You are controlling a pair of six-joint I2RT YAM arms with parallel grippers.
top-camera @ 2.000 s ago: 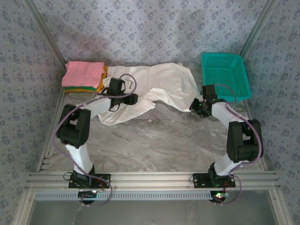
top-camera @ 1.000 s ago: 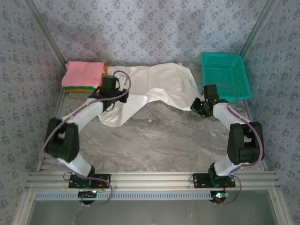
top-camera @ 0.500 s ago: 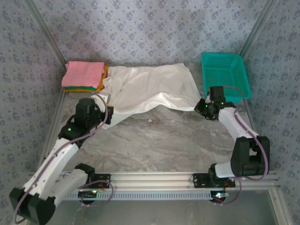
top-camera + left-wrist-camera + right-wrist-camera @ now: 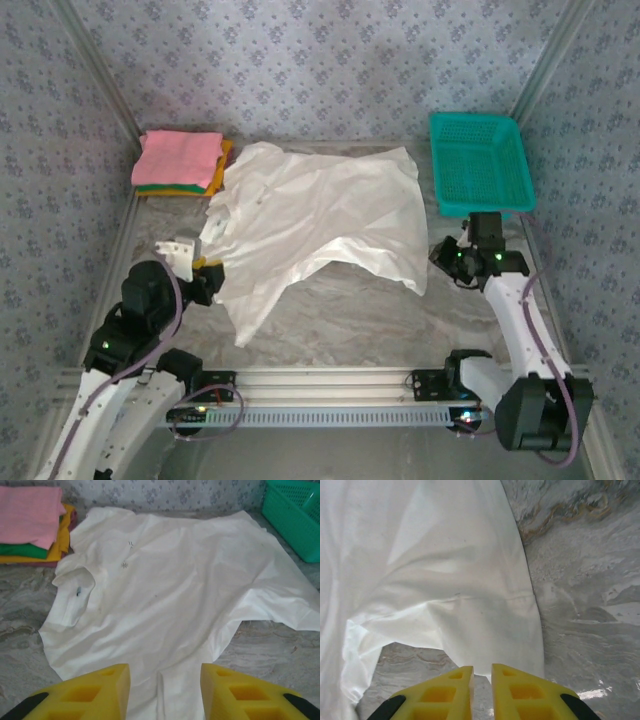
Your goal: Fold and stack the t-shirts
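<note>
Far ahead of my left hand and to its left, four shirts are already folded and stacked: the pink shirt on top, the green shirt under it, the orange shirt showing at the side, and a maroon one at the bottom. I judge this part done.

My left hand is released, with its fingers partly open, high over the near bottom part of the white t-shirt. This shirt lies on the counter directly in front of that hand. It is spread flat but not yet folded. The cloth is thin and wrinkled, with a faint small mark on the chest. The collar points away toward the stack.

The shirt's right lower corner lies just ahead of my right hand. That hand is clenched, its fingers nearly together. It pinches no cloth.

The teal basket stands beyond the right hand.

What is left, I think, is to fold the white shirt and place it on the stack.
</note>
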